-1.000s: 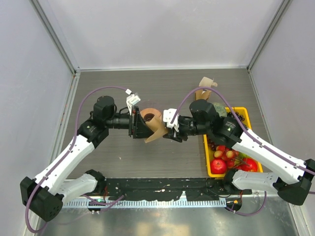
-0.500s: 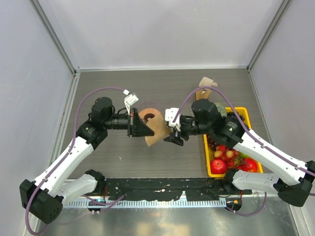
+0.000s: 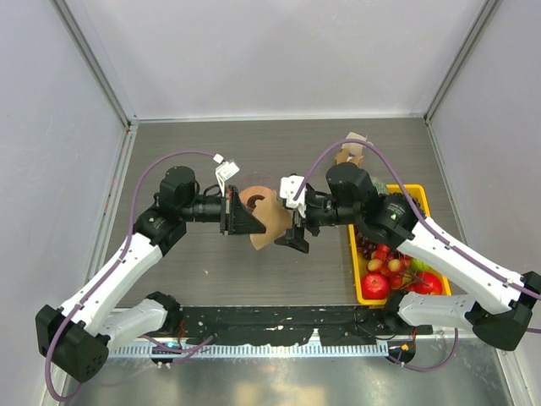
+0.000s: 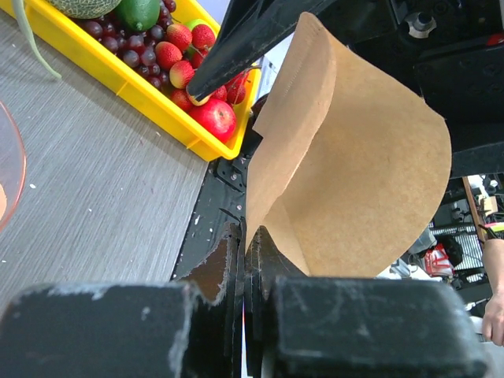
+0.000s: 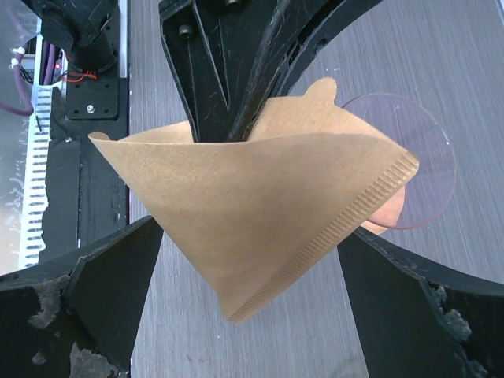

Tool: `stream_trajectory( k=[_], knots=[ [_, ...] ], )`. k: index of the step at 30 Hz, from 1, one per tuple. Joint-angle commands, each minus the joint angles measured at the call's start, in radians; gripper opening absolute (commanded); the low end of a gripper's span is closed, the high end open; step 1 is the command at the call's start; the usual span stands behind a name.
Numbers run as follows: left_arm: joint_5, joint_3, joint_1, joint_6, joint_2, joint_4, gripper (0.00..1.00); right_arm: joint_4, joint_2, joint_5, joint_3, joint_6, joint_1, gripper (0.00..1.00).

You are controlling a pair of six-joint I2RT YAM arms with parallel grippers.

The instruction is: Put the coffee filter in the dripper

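Left gripper [image 4: 249, 240] clenched on the coffee filter [image 5: 260, 213], jaws pinched flat on the open rim of the paper near its middle. Filter held up off the table [image 3: 194, 262], mid-scene between the two arms, opened into a loose cone and tilted. Right gripper [image 3: 292, 230] released, jaws spread wide on either side of the filter's pointed end; the wrist view shows a sliver of table between each finger and the paper, so no grip. Dripper [image 3: 256, 200] sits on the table just behind the filter, orange-brown collar and dark centre hole visible from above, clear glass rim showing past the filter in the right wrist view. Filter overlaps the dripper from above; probably not touching it, hard to tell. Yellow tray [image 3: 416, 191] with red apples [image 3: 376, 286], grapes and other fruit at right, under the right arm. Bunch of brown paper filters [image 3: 351, 154] at the back, beyond the tray.
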Motion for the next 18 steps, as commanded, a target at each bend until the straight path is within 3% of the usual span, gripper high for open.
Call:
stream_trajectory(
  k=[1, 11, 18],
  knots=[
    [-0.005, 0.004, 0.004, 0.001, 0.0, 0.029, 0.0, 0.035, 0.004, 0.0, 0.057, 0.001, -0.001, 0.95],
    [-0.015, 0.008, 0.006, 0.011, 0.002, 0.001, 0.0, 0.015, -0.026, 0.022, 0.03, -0.031, -0.002, 0.5],
    [-0.014, 0.01, 0.006, 0.011, 0.006, 0.001, 0.14, 0.006, -0.043, 0.037, 0.008, -0.053, -0.002, 0.35]
  ],
)
